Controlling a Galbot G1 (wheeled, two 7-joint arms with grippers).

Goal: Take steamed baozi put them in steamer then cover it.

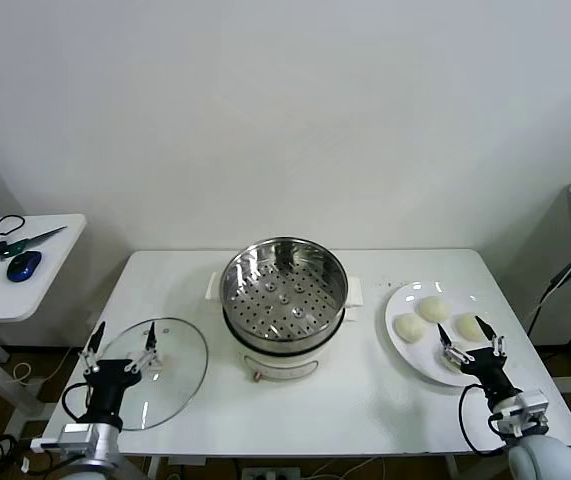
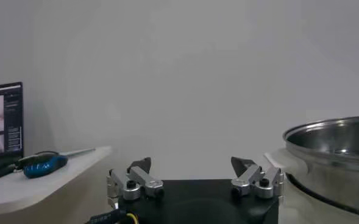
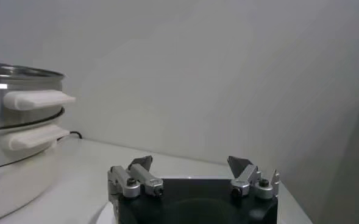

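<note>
Head view: no readable brand, label or writing on anything; the screen at the edge of the left wrist view is too small to read. White table (image 1: 295, 400) carries the steamer (image 1: 285, 290) at centre, a steel perforated basket on a white pot base, uncovered, with nothing in the basket. Cover (image 1: 170, 375) lies flat on the table on the robot's left side, apart from the steamer. Left gripper (image 1: 122, 345) hovers over the cover's near-left part, jaws spread wide, holding nothing. White plate (image 1: 405, 350) sits on the robot's right side with the steamed baozi (image 1: 409, 327) on it; three buns show clearly, and a fourth spot is hidden behind the gripper. Right gripper (image 1: 470, 340) hangs over the plate's near edge just beside the buns, jaws wide apart, nothing held. Left wrist view shows the steamer rim (image 2: 334, 137) off to one side of the open fingers (image 2: 136, 176). Side table (image 1: 25, 285) at far left has a blue mouse (image 1: 24, 265) and scissors (image 1: 20, 240).
</note>
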